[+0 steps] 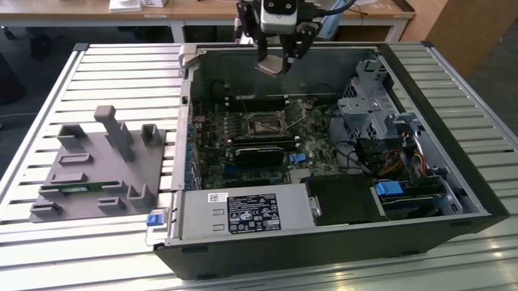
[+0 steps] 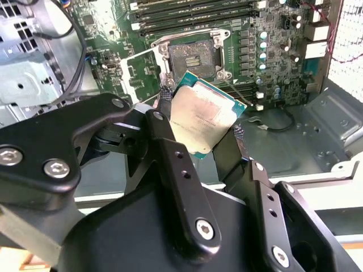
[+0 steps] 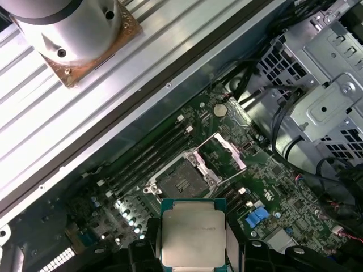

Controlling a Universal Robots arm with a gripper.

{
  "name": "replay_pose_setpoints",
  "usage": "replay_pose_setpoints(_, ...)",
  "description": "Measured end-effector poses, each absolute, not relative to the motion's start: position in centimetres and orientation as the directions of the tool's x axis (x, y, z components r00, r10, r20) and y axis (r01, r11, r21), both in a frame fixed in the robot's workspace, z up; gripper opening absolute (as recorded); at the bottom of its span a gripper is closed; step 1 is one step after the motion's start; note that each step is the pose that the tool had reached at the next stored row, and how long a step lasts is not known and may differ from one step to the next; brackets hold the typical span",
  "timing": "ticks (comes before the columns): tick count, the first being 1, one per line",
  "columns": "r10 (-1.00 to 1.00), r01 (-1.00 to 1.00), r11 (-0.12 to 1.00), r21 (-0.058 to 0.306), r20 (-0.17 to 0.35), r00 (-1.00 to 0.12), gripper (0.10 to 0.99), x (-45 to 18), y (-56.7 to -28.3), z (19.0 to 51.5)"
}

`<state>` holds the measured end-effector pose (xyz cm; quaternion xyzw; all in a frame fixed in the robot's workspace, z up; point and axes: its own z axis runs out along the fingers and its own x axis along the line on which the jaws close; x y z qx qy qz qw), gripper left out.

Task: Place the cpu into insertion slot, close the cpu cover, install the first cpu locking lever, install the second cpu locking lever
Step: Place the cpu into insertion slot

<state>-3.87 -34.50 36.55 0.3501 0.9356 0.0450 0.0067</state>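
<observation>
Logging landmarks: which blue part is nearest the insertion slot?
The blue connector on the green board; the blue drive tab and blue case tab sit off it.

second wrist view: gripper fingers [image 2: 172,152] hide two edges of the cpu [image 2: 201,116]

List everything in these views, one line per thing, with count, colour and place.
slatted table: one, silver, under everything
computer case: one, black, lying open on the table
circuit board: one, green, inside the case
insertion slot: one, black frame, on the board, empty
cpu cover: one, silvery, swung open beside the slot
cpu: one, silver-grey face, held above the board
power supply: one, grey with a black label, inside the case
drive cage: one, grey metal, at the exterior view's right of the board
fixture tray: one, grey, on the table at the exterior view's left
gripper: one, black fingers, shut on the cpu
</observation>
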Motion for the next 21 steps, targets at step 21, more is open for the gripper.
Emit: replay_pose_setpoints(21, 0.794, 0.792, 0.604, 0.088, 0.018, -0.608, 0.541, -3.87, -34.5, 36.06)
